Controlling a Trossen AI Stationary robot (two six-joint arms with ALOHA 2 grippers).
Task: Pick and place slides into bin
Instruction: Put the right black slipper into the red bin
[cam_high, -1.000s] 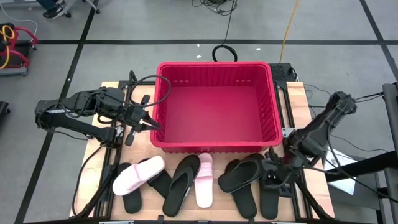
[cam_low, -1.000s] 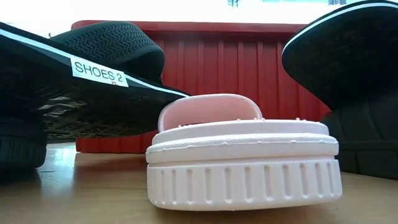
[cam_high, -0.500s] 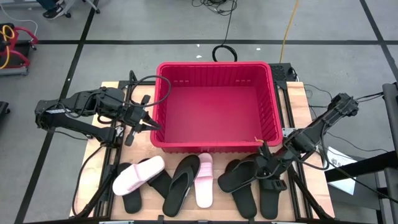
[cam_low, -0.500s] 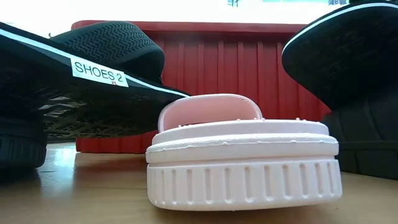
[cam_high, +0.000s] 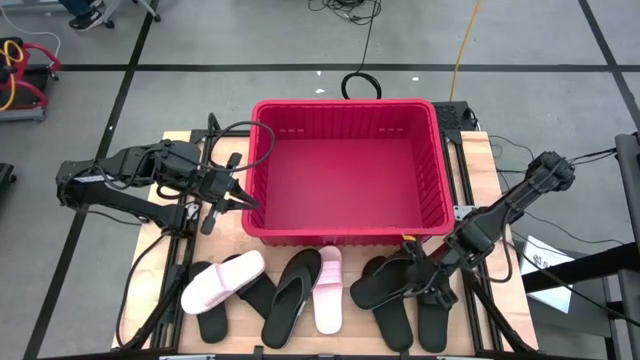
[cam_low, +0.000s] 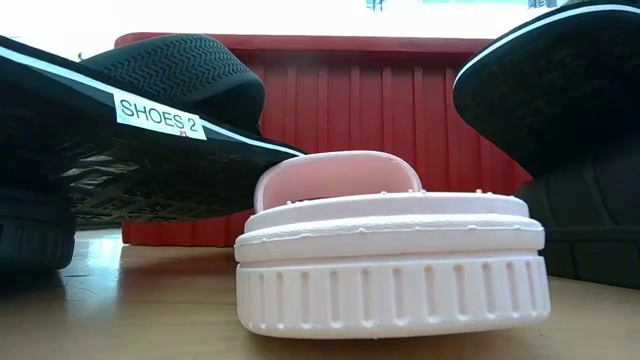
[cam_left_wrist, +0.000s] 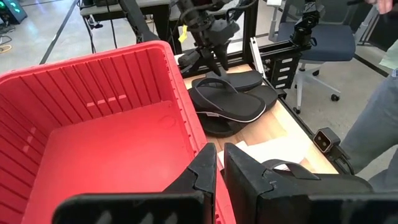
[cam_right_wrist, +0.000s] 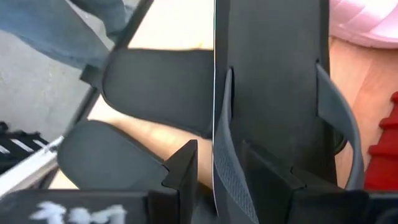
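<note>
Red bin (cam_high: 345, 170) — mid-worktop (cam_high: 478, 150), nothing inside it. Slides in a row along the front edge: two pink (cam_high: 222, 281), the others black (cam_high: 385, 283). Right claw (cam_high: 425, 272) — fingers parted astride a black slide's edge. Left claw (cam_high: 243, 198) — narrowly parted, empty, beside the bin's left wall.

- A white label (cam_low: 160, 117) reading "SHOES 2" in black capitals is sitting on the edge of a black slide (cam_low: 120, 130), upper left of the low view.
- No other legible text is showing in any view.
</note>
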